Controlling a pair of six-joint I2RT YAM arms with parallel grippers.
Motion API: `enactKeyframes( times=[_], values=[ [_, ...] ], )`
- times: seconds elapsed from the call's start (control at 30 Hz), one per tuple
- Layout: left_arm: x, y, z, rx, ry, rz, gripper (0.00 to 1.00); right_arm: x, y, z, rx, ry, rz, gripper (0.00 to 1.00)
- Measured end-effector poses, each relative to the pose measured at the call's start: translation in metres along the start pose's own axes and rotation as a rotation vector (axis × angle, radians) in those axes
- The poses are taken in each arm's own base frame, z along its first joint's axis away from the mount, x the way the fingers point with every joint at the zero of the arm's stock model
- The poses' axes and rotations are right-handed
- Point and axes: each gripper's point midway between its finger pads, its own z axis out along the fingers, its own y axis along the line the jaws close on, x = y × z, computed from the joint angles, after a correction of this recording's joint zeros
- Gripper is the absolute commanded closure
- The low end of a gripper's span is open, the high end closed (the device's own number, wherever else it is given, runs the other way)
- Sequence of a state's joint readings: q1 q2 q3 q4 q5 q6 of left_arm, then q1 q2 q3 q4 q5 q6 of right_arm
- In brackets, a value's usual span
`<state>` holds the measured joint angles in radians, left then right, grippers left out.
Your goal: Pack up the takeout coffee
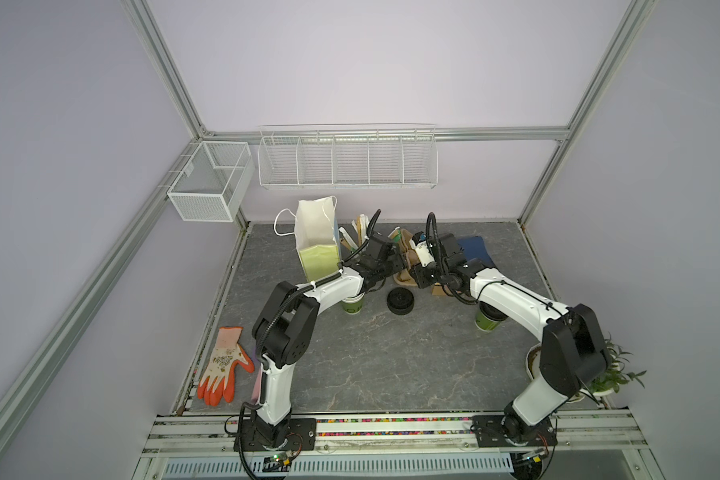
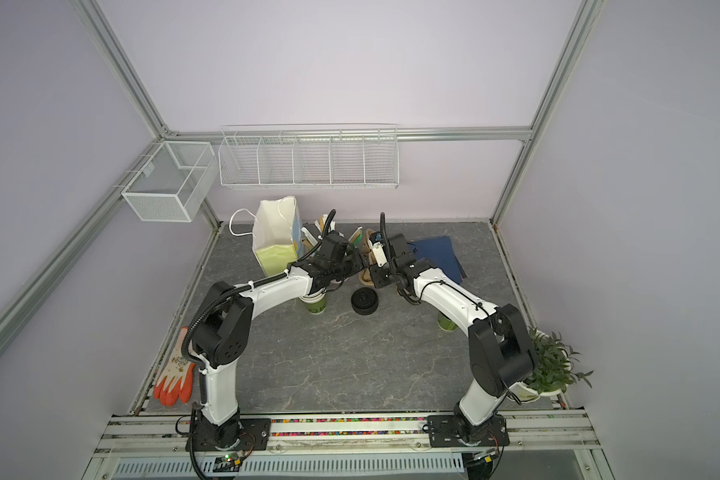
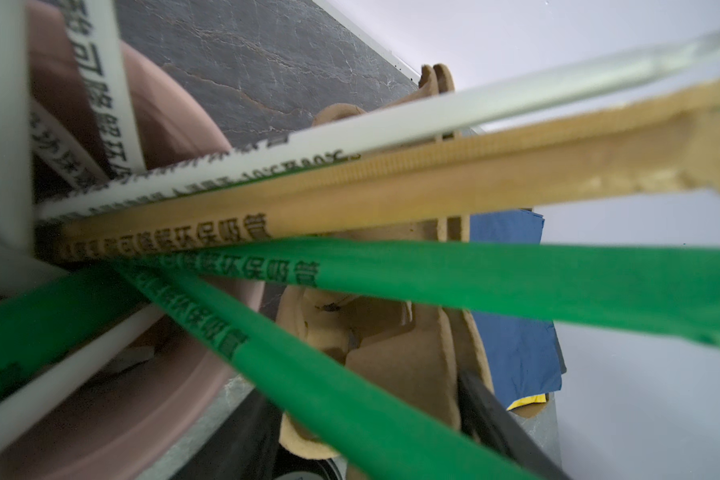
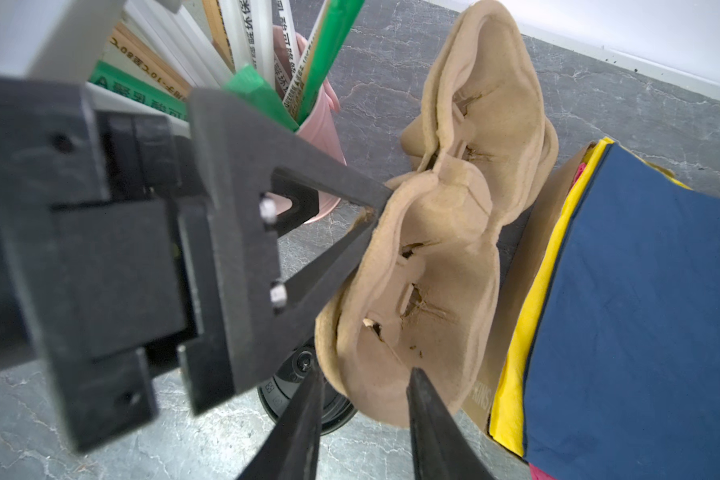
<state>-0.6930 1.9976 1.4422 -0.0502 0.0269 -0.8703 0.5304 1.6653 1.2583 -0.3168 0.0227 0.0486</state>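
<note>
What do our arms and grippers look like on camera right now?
The left arm and right arm have white shells, black joints and black cables tied along them. The left gripper and right gripper are matte black, tapering to thin tips.

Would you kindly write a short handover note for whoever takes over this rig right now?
Left gripper: fingertip on the edge of the brown moulded-pulp cup carriers; grip unclear.
Right gripper: fingers straddle their lower end; clamp unclear.
Green paper coffee cup with black lid: upright, right of the stack of black plastic lids, untouched.
White paper bag: upright, back left.
Done: nothing packed. Left: probably carrier, cup, then bag.
</note>
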Motion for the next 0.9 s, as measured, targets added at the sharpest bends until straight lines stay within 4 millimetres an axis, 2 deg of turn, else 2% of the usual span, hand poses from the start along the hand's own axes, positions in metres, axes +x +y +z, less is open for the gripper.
enactKeyframes(
  times=[0.6, 0.9],
  values=[
    [0.001, -0.004, 0.000, 0.023, 0.004, 0.001, 0.33, -0.008, -0.003, 0.005, 0.109, -0.002, -0.044, 0.84],
    [0.004, 0.004, 0.003, 0.033, 0.002, 0.001, 0.33, -0.011, -0.007, 0.003, 0.131, 0.001, -0.044, 0.93]
  ],
)
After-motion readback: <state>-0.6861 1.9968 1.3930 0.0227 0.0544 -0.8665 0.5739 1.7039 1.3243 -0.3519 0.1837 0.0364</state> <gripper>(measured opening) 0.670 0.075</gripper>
